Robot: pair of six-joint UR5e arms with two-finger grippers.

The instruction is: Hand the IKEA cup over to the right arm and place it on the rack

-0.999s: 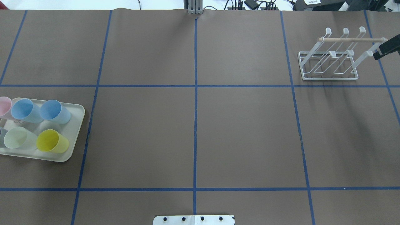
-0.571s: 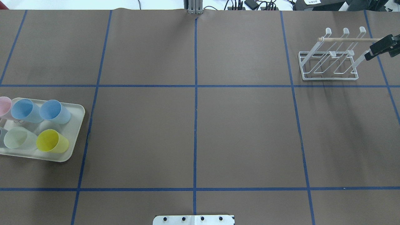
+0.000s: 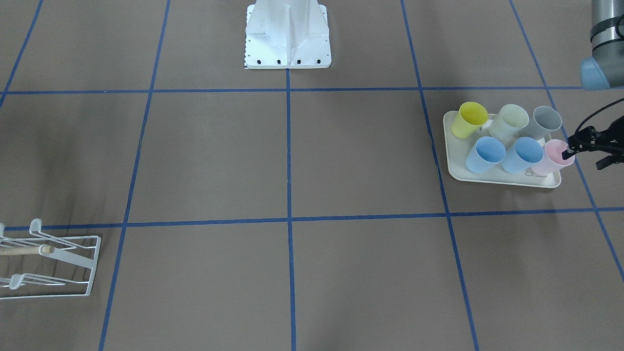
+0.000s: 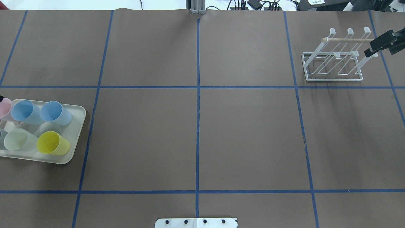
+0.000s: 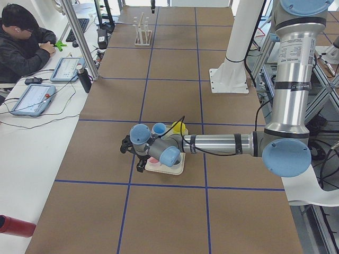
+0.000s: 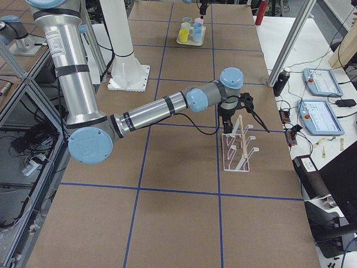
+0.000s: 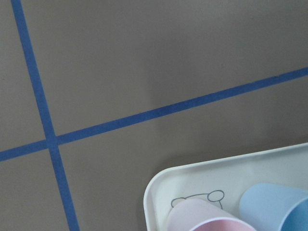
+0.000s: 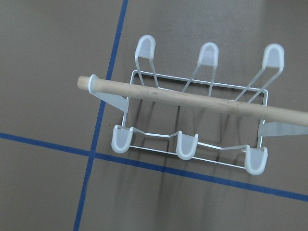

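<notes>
Right claw [image 4: 378,44] farther over rack [image 4: 345,40], grip unclear; left claw [image 3: 582,160], spread, at pink cup [image 3: 551,157]

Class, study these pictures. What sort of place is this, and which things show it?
Most likely a robotics lab or test cell. The left arm and the right arm reach over a table marked with a blue tape grid, and a person sits beside it with control tablets.

I can read no text, number or brand anywhere. The printed sticker [image 6: 54,39] on my right arm [image 6: 150,111] is too small and blurred for me.
</notes>
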